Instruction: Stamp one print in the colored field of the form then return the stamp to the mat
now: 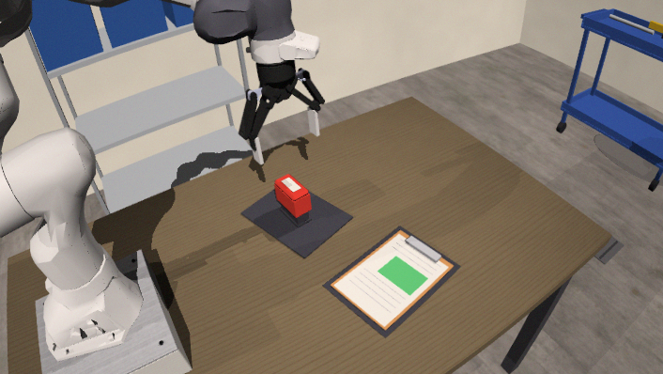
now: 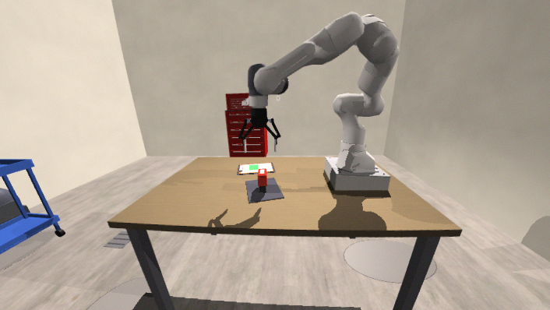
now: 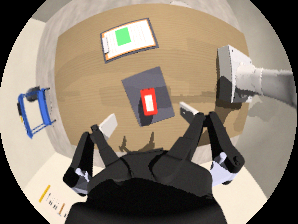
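Observation:
The red stamp (image 1: 292,194) (image 2: 262,177) (image 3: 149,102) stands upright in the middle of the dark mat (image 1: 312,232) (image 2: 269,195) (image 3: 135,90). My gripper (image 1: 285,141) (image 2: 259,149) (image 3: 147,114) is wide open and empty, hanging well above the stamp and a little behind it. The form on its clipboard (image 1: 366,287) (image 2: 245,168) (image 3: 144,32) lies flat to the front right of the mat in the top view. Its green field (image 1: 402,275) (image 2: 253,167) (image 3: 124,35) bears no mark.
The robot base (image 1: 94,329) (image 2: 358,179) stands on the table's left end in the top view. A grey shelf rack (image 1: 155,108) stands behind the table, a blue cart (image 1: 615,94) to the right, and a red tool cabinet (image 2: 235,125) beyond the table in the exterior view.

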### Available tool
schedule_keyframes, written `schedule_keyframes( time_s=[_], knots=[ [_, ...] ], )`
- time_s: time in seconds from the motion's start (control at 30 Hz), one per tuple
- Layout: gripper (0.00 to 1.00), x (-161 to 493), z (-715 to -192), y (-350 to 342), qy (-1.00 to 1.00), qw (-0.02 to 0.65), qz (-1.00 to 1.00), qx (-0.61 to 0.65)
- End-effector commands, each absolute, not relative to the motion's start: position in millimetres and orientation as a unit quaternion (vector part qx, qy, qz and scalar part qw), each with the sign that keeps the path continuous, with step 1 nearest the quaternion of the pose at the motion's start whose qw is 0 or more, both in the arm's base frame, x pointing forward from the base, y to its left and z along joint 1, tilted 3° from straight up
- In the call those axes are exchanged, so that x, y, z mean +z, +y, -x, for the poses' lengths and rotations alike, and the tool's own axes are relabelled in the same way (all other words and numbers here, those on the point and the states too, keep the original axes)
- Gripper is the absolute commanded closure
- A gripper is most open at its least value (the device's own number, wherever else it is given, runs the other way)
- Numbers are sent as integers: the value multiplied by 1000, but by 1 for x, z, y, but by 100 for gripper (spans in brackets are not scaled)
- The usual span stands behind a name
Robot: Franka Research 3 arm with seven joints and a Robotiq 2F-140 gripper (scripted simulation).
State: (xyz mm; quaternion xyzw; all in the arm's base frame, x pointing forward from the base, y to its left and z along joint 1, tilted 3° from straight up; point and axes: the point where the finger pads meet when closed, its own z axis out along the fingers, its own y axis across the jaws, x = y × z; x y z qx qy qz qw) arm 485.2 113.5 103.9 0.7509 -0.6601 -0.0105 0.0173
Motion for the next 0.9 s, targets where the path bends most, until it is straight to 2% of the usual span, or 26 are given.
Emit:
schedule_keyframes(
  time_s=[0.0,0.17,0.37,0.47,0.5,0.6,0.87],
  knots=[
    [0,104,-481,113,-669,23,-743,-16],
    [0,109,-510,74,-745,21,-667,-9],
    [0,113,-559,-38,-842,17,-539,6],
    [0,112,-564,-59,-856,16,-517,9],
    [0,110,-574,-98,-889,16,-457,13],
    [0,105,-578,-149,-915,15,-402,18],
    [0,102,-578,-172,-966,22,-256,14]
  ],
)
